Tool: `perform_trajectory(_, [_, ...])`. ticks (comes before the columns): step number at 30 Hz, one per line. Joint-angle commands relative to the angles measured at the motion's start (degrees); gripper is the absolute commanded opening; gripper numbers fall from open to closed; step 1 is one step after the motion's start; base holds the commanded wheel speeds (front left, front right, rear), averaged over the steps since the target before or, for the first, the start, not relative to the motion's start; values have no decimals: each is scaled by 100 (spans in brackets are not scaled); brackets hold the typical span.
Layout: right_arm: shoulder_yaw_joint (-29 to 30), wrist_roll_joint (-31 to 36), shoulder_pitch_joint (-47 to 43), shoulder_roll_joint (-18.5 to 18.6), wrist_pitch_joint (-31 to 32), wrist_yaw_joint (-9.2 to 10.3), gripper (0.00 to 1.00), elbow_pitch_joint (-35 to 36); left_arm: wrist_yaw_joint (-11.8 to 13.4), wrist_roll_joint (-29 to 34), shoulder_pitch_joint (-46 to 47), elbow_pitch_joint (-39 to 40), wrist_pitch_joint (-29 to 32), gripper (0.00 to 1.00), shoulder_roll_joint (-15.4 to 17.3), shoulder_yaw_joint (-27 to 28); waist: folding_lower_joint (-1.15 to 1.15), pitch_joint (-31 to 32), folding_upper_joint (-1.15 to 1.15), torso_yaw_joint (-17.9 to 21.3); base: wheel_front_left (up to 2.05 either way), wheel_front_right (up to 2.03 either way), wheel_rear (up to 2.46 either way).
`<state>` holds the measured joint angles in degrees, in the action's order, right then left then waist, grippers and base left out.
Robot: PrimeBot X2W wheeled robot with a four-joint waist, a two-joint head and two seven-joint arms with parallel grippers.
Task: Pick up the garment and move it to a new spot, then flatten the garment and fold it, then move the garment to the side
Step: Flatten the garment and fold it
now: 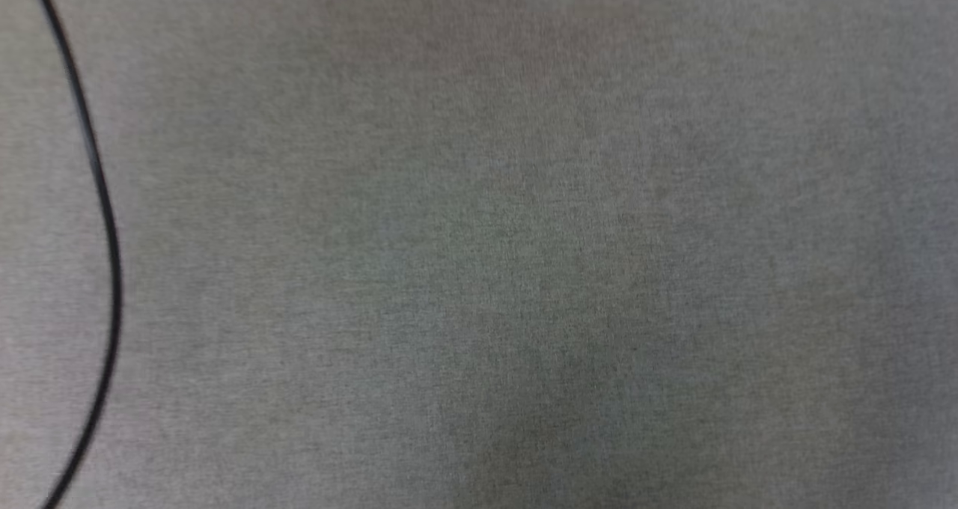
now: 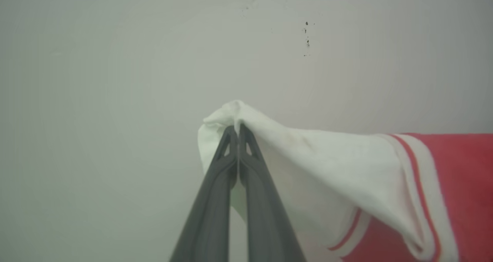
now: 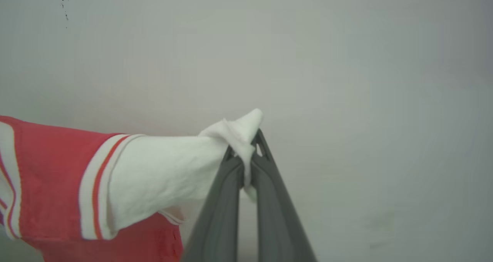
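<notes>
Evidently stretched between both grippers, the garment (image 2: 346,165) hangs in front of a pale surface. The left gripper (image 2: 238,128) is pinched tight on one white sleeve tip and the right gripper (image 3: 246,142) on the other. The head view shows grey woven cloth (image 1: 479,269) with a black cable (image 1: 105,217) at its left.

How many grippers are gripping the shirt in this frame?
2. The left gripper is shut on a white sleeve end of the shirt in the left wrist view; the right gripper is shut on a white sleeve end in the right wrist view.
</notes>
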<state>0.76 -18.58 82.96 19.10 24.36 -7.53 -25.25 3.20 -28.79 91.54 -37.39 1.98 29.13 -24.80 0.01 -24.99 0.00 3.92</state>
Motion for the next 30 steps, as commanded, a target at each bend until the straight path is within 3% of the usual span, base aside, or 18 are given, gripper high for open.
perform_trajectory(1, [-45, 50, 229, -47, -103, 8, 0, -124, -20, 17, 132, -79, -44, 0, 66, 58, -1, -245, 0, 48, 0, 0, 0])
perform_trajectory(7, [-337, 34, 1098, -182, -513, 8, 0, -910, -152, -115, 495, -496, -146, 0, 182, 196, -1, -753, 0, 43, 0, 0, 0])
perform_trajectory(15, [-845, -283, 1342, -273, -993, 8, 0, -1700, -528, -515, 110, -1234, -402, 0, 35, 327, -1, -1116, 0, -64, 0, 0, 0])
perform_trajectory(23, [-1429, -733, 720, -336, -1429, 8, 0, -2242, -860, -835, -556, -1899, -836, 0, -235, 356, -1, -1127, 0, -106, 0, 0, 0])
perform_trajectory(30, [-1824, -1228, -799, -199, -1930, 8, 0, -2141, -1034, -1125, -1688, -2107, -1414, 0, -499, 286, -1, -730, 0, -176, 0, 0, 0])
